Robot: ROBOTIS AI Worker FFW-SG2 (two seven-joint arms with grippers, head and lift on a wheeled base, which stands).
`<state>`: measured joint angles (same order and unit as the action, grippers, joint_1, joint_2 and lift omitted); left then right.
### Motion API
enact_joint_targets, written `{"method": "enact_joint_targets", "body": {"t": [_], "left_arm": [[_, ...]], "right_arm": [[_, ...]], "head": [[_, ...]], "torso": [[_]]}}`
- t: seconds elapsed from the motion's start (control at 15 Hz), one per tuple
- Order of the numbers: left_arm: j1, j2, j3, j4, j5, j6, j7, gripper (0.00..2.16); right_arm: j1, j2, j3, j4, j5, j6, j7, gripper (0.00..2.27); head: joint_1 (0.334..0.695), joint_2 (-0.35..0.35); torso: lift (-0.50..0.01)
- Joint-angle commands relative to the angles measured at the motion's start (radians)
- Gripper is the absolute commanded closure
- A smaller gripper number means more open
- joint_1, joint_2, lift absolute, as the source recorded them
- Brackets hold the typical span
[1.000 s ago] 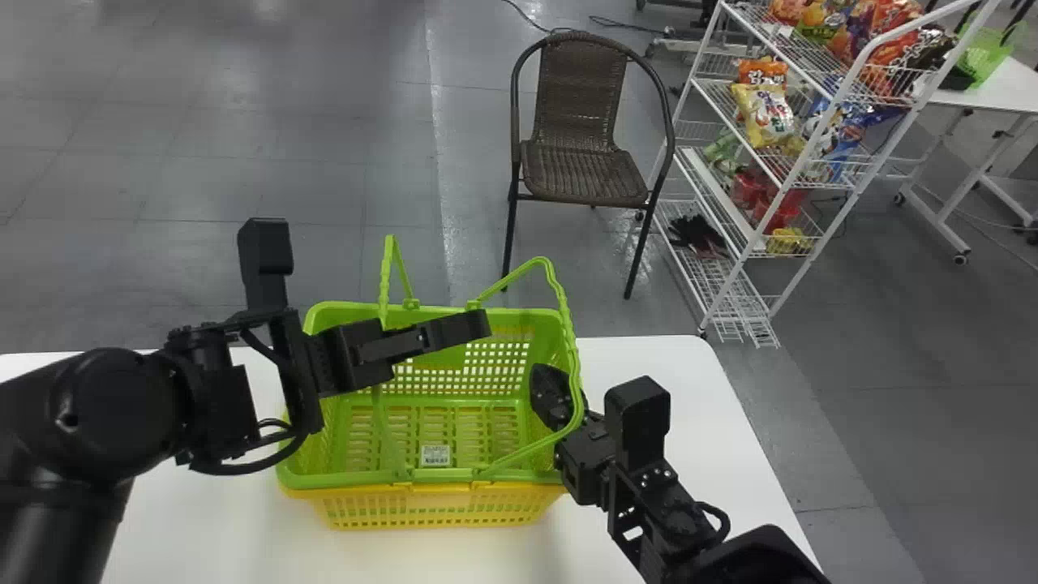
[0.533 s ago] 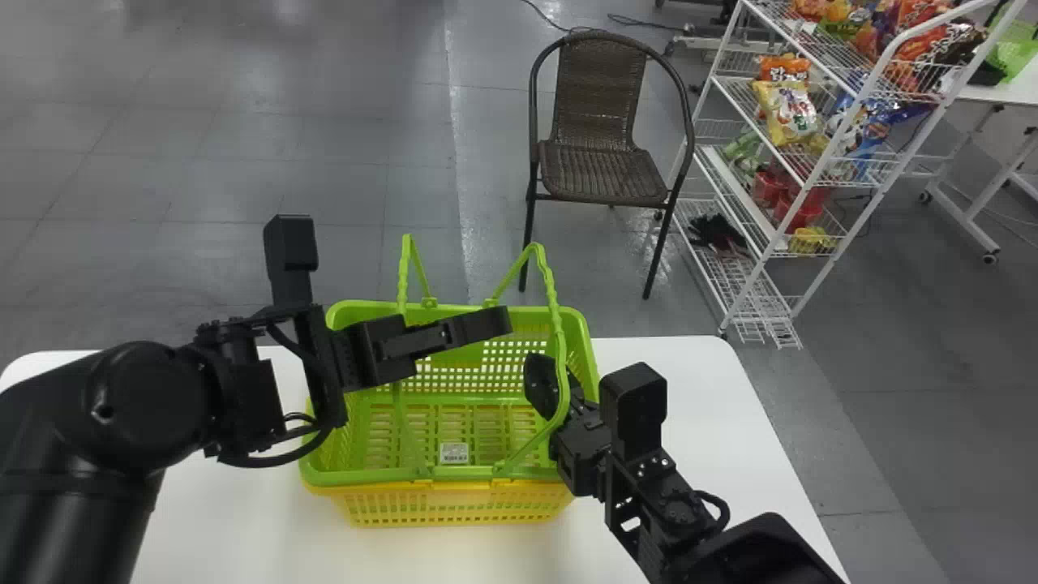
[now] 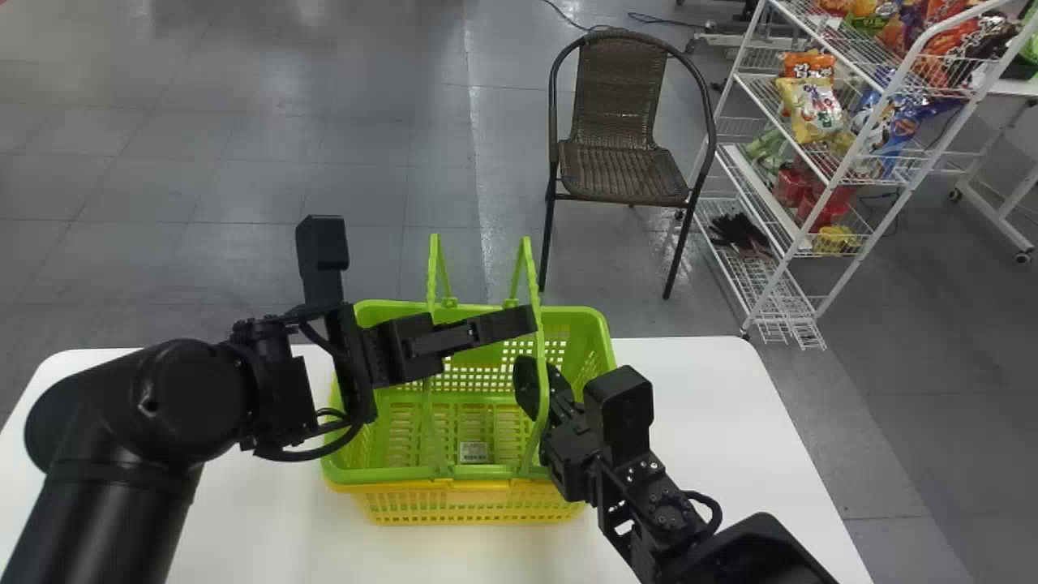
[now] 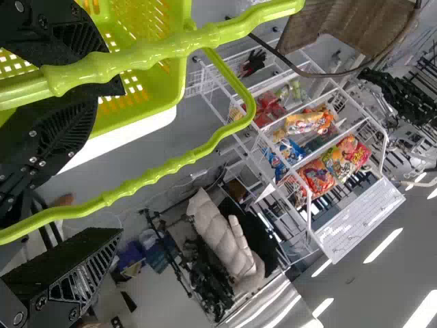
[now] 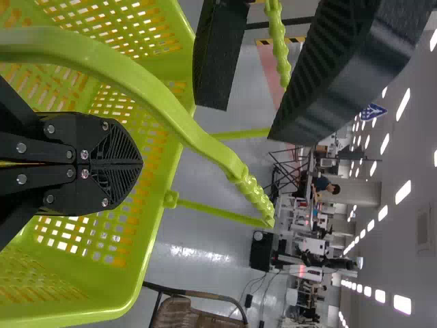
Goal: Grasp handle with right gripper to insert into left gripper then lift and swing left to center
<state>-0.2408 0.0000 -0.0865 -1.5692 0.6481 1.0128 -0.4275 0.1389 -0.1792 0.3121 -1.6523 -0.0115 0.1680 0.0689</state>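
Observation:
In the head view my left gripper (image 3: 511, 323) reaches over the green basket (image 3: 604, 341); the right wrist view shows its two fingers apart. The left handle (image 3: 431, 272) stands upright, its ribbed bar (image 5: 276, 41) between those fingers in that view. My right gripper (image 3: 525, 388) is low over the basket's right half, beside the right handle (image 3: 539, 357), which is nearly upright. In its own wrist view the right gripper (image 5: 141, 164) has its pads together, and the handle (image 5: 157, 102) runs past them, outside. The left gripper (image 4: 113, 164) appears in its wrist view with both handles across it.
The green basket sits in a yellow one (image 3: 470, 507) on a white table (image 3: 689, 454). Behind the table stand a brown chair (image 3: 620, 170) and, to the right, a white wire rack (image 3: 762, 300) holding snack bags.
The right handle has swung left from a rightward lean, and my right gripper has shifted left along with it. The head view has turned left, so the room appears farther right.

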Motion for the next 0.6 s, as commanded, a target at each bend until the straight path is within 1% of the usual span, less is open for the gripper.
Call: {"method": "enact_joint_targets", "body": {"t": [0.0, 0.33, 0.53], "left_arm": [[-0.002, -0.003, -0.004, 0.008, -0.004, -0.013, -0.001, 0.09], [-0.002, -0.003, -0.016, 0.008, -0.002, -0.019, -0.001, 0.09], [-0.002, -0.003, -0.015, 0.015, 0.001, -0.022, -0.007, 0.09]], "right_arm": [[-0.005, 0.001, 0.016, 0.011, 0.007, -0.003, 0.000, 2.15], [-0.010, 0.000, 0.041, 0.020, 0.021, -0.009, 0.000, 2.15], [0.001, -0.002, 0.027, 0.012, 0.018, -0.027, 0.000, 2.15]], "head": [[0.695, -0.130], [0.695, -0.117], [0.695, -0.115]], "torso": [[0.000], [0.000], [0.000]]}}
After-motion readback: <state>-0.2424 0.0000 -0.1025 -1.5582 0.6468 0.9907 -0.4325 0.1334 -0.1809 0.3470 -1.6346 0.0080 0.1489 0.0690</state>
